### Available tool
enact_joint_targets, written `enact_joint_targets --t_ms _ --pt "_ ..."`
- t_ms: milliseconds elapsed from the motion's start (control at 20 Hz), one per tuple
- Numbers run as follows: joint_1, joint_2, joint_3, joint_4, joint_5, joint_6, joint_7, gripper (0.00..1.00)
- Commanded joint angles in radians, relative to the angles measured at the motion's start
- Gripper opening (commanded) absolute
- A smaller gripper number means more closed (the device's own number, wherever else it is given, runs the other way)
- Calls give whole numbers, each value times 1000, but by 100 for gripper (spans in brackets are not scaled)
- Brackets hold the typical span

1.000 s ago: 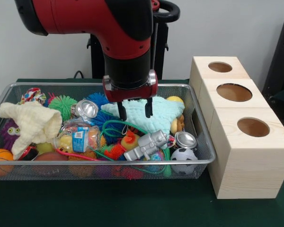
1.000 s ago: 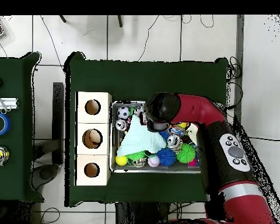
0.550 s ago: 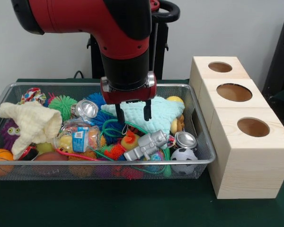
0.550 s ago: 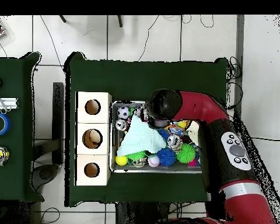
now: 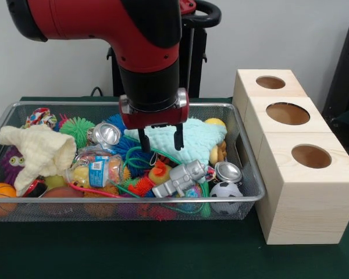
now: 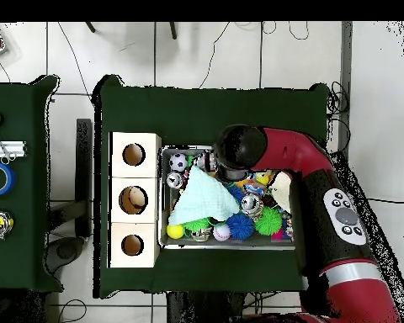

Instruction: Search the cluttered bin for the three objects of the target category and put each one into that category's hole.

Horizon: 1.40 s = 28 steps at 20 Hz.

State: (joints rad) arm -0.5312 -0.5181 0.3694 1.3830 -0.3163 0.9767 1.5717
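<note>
Hovering over the bin (image 5: 244, 174), our hand (image 5: 160, 137) hangs with fingers apart and empty above the teal cloth (image 5: 198, 142).

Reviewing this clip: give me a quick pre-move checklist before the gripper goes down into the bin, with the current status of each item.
1. Gripper open and empty: ok, fingers apart, nothing between them.
2. Gripper clear of clutter: ok, hanging above the teal cloth.
3. Target category known: cannot tell from the pictures.
4. Items underneath exposed: not ok, the cloth covers part of the wire bin.
5. Holes in the wooden box unobstructed: ok, all three open on top.
6. Snag risk: not ok, green cord loops beside the fingertips.
</note>
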Motion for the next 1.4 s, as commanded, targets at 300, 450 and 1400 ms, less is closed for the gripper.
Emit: enact_joint_targets --t_ms 300,450,1400 --pt "-77 -79 82 80 -33 71 -219 100" --pt "-78 -111 82 89 -36 100 -227 100" --pt "-204 -84 152 70 -75 174 -360 100"
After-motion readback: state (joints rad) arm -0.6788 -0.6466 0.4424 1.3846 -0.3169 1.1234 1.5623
